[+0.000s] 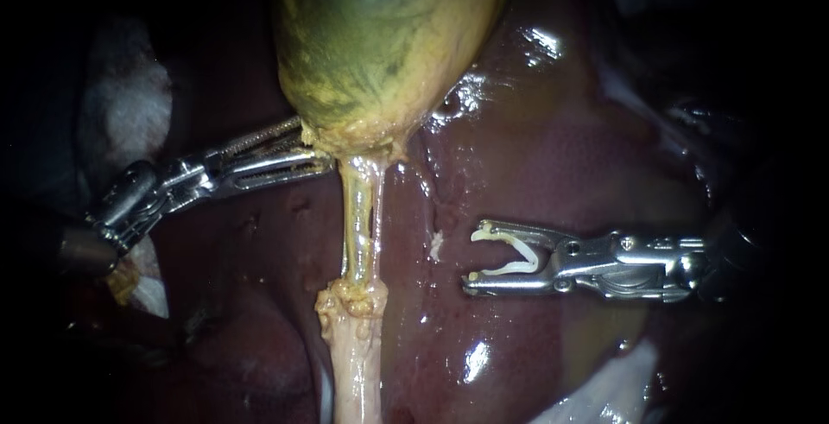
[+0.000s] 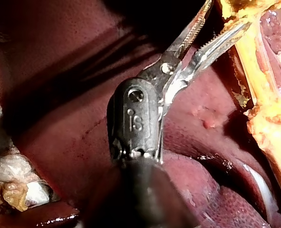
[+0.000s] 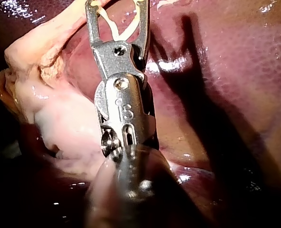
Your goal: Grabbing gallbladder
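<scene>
The green-yellow gallbladder (image 1: 389, 44) hangs at the top centre of the endoscope view. A pale tube (image 1: 361, 217) runs down from its neck. My left instrument (image 1: 315, 143) comes in from the left, its jaws open, with their tips straddling the lower left edge of the gallbladder's neck. In the left wrist view a gap shows between the jaws of the left instrument (image 2: 228, 14), and the yellow tube (image 2: 259, 66) lies beside them. My right instrument (image 1: 471, 260) hovers over the liver to the right of the tube, its jaws spread around a white clip (image 1: 509, 256). The right wrist view shows that clip (image 3: 114, 28) seated in both jaws.
Dark red liver (image 1: 561, 156) fills the background. A lumpy knot of yellow tissue (image 1: 350, 299) sits on the tube lower down. White gauze (image 1: 129, 104) lies at the left, and more white material (image 1: 604, 389) at the lower right.
</scene>
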